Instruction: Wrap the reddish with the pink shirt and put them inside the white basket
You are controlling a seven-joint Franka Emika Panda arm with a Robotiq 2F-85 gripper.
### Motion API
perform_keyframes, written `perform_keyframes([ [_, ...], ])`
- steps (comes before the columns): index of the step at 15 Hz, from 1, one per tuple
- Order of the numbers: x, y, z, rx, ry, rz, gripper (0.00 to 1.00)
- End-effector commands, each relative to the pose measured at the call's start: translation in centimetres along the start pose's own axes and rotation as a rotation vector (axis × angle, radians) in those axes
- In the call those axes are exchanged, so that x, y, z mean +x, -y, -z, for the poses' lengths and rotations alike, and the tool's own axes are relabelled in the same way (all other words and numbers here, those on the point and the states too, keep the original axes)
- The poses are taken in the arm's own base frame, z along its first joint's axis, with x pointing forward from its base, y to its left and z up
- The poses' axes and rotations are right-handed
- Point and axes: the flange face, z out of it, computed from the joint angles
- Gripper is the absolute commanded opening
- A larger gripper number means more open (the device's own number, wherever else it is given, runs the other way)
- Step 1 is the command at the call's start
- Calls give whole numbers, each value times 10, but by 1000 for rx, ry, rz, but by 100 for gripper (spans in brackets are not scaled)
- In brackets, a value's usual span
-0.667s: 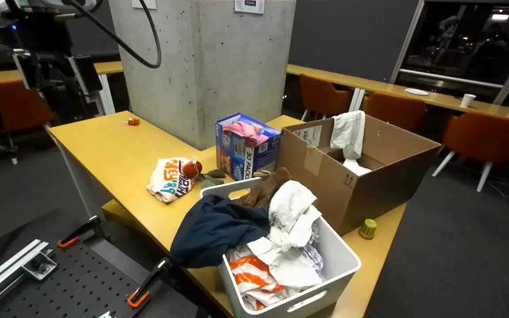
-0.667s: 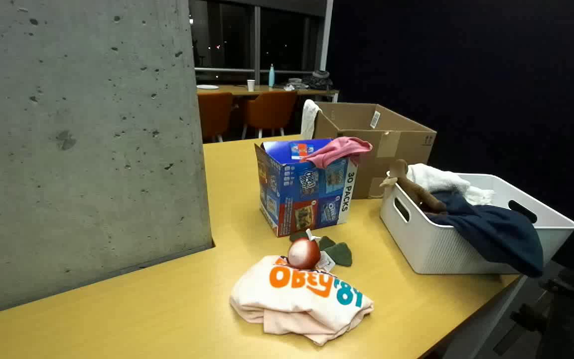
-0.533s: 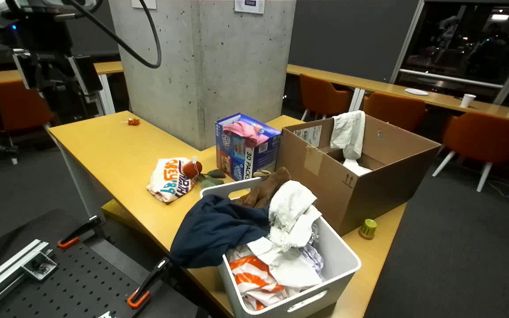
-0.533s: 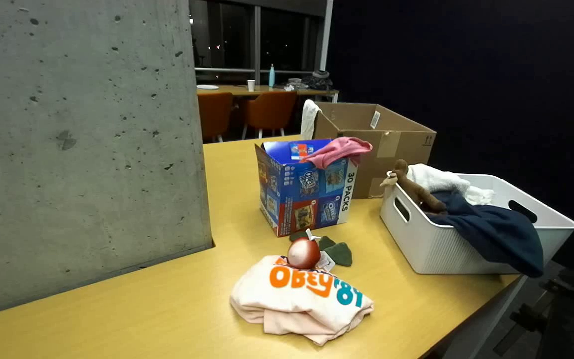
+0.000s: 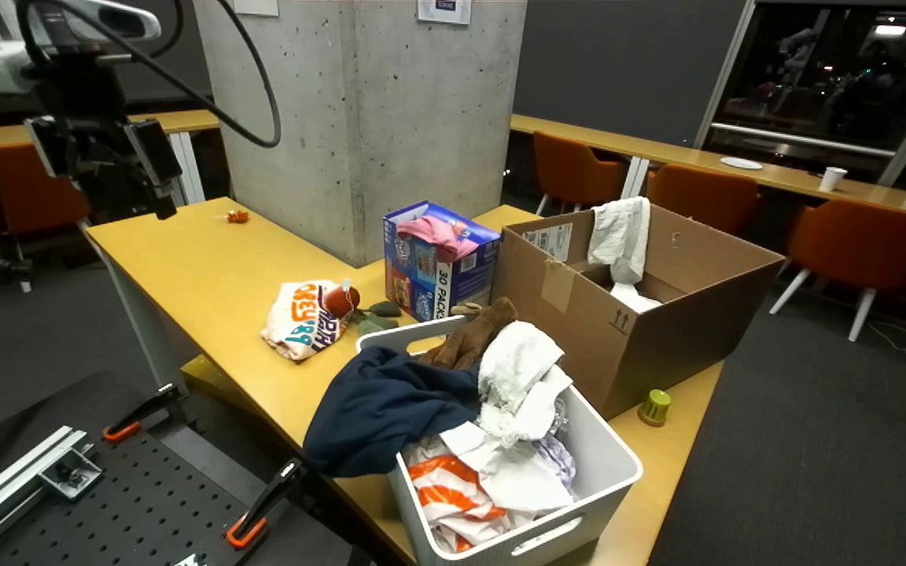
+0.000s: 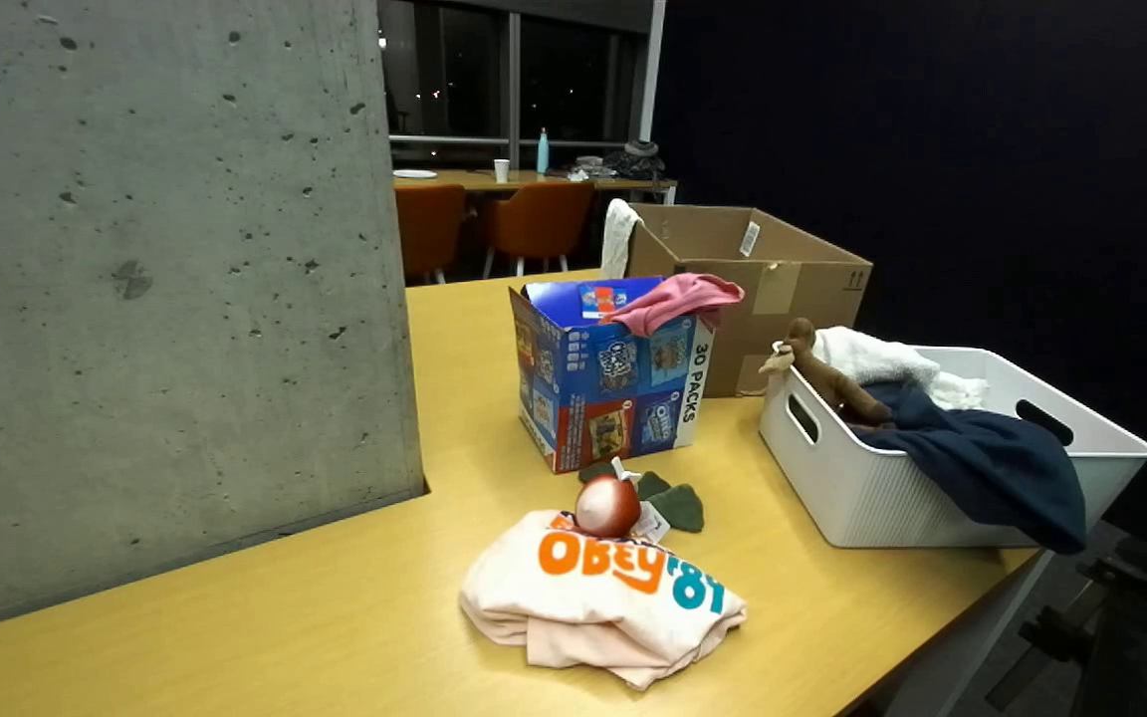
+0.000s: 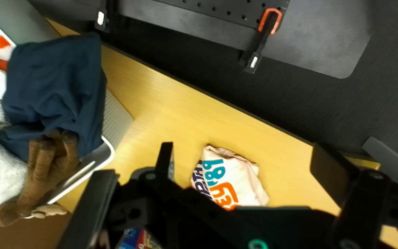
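Note:
The pink shirt (image 6: 593, 607), folded with orange and teal lettering, lies on the table in both exterior views. Against its edge rests the reddish (image 6: 607, 506), a round red toy with dark green leaves (image 6: 673, 506); in the wrist view it is hidden behind the gripper body. The white basket (image 6: 912, 503) holds a navy garment, white cloths and a brown plush. High above the table, at upper left in an exterior view, my gripper (image 5: 107, 169) hangs apart from everything. In the wrist view its fingers are spread wide, nothing between them, with the shirt (image 7: 233, 173) far below.
A blue snack box (image 6: 623, 388) with a pink cloth (image 6: 678, 299) over its rim stands behind the toy. Beyond it is a cardboard box (image 5: 571, 330). A concrete pillar (image 5: 359, 134) rises beside the table. A small green cup (image 5: 655, 407) sits near the table edge.
In an exterior view the gripper has come down a little and tilted, and its cable has dropped with it. Shirt, toy and basket have not moved.

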Motion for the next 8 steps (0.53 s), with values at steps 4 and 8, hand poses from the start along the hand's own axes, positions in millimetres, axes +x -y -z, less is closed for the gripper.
perform_keyframes([
  [4,18,63,-98,66,-132,85,100],
  [8,35,57,-172,101,-106,104,100],
])
